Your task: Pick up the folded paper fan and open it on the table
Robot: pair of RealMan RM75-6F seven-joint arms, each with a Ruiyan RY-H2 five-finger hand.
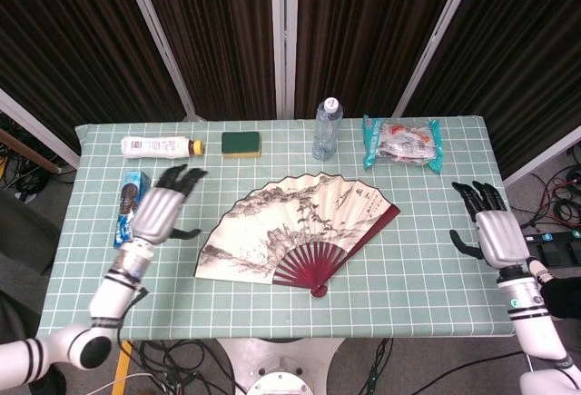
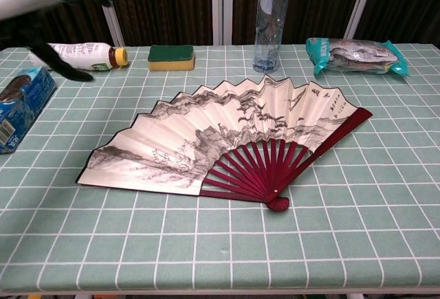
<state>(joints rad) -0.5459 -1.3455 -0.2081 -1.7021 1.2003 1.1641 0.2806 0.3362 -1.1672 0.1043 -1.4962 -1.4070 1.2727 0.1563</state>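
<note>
The paper fan [image 1: 295,229] [image 2: 220,137] lies spread wide on the green checked table, ink painting up, dark red ribs meeting at a pivot near the front. No hand touches it. My left hand [image 1: 160,211] [image 2: 48,0] hovers left of the fan with its fingers apart and nothing in it; the chest view shows it blurred at the top left corner. My right hand [image 1: 488,227] is out at the table's right edge, fingers spread and empty, and does not show in the chest view.
Along the back stand a lying white bottle [image 1: 162,146], a green sponge [image 1: 241,143], an upright water bottle [image 1: 328,129] and a teal snack packet [image 1: 402,143]. A blue box [image 1: 132,210] lies at the left, close under my left hand.
</note>
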